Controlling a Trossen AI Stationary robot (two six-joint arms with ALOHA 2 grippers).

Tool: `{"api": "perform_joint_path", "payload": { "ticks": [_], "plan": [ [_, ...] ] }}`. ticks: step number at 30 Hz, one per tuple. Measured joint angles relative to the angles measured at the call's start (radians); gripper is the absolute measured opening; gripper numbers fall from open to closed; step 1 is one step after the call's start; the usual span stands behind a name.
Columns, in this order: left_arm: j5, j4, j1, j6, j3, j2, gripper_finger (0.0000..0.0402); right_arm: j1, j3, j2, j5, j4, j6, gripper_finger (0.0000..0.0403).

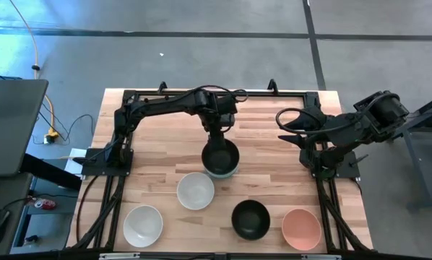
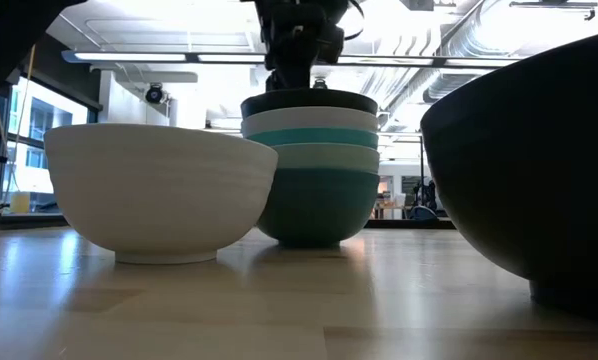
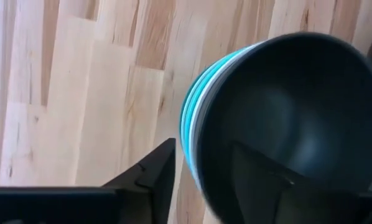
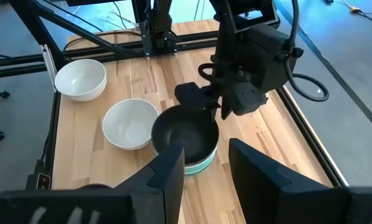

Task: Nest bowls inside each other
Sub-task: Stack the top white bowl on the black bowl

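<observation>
My left gripper (image 1: 217,136) straddles the black bowl's (image 1: 220,154) rim atop the stack (image 2: 310,165), fingers parted; I'd lift straight up, avoiding snagging it.

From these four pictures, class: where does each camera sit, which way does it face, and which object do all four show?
High: overhead, straight down; both arms, loose bowls.
Low: table height, looking level; bowl stack, left hand above.
Left wrist: on the left arm, looking past its fingers straddling the stack's rim.
Right wrist: on the parked right arm, facing the left hand across the table.
Shared: the black-topped stack.
</observation>
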Motion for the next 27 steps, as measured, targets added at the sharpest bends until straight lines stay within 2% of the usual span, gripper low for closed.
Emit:
{"api": "perform_joint_path", "payload": {
  "ticks": [8,14,20,27],
  "plan": [
    [-0.059,-0.293,0.019,0.093,0.07,-0.02,0.0173,0.0,0.0,0.0,-0.023,0.0,-0.001,0.0118],
    [-0.052,-0.271,-0.02,0.086,0.012,-0.135,0.0173,0.0,-0.013,-0.002,-0.027,0.001,0.001,0.0118],
    [-0.055,-0.176,-0.061,0.009,-0.187,-0.269,0.0174,0.005,-0.127,-0.043,-0.038,0.0,0.035,0.0118],
    [-0.005,0.081,-0.122,-0.16,-0.496,-0.426,0.0175,0.004,-0.302,-0.128,-0.023,0.016,0.111,0.0118]
  ]
}}
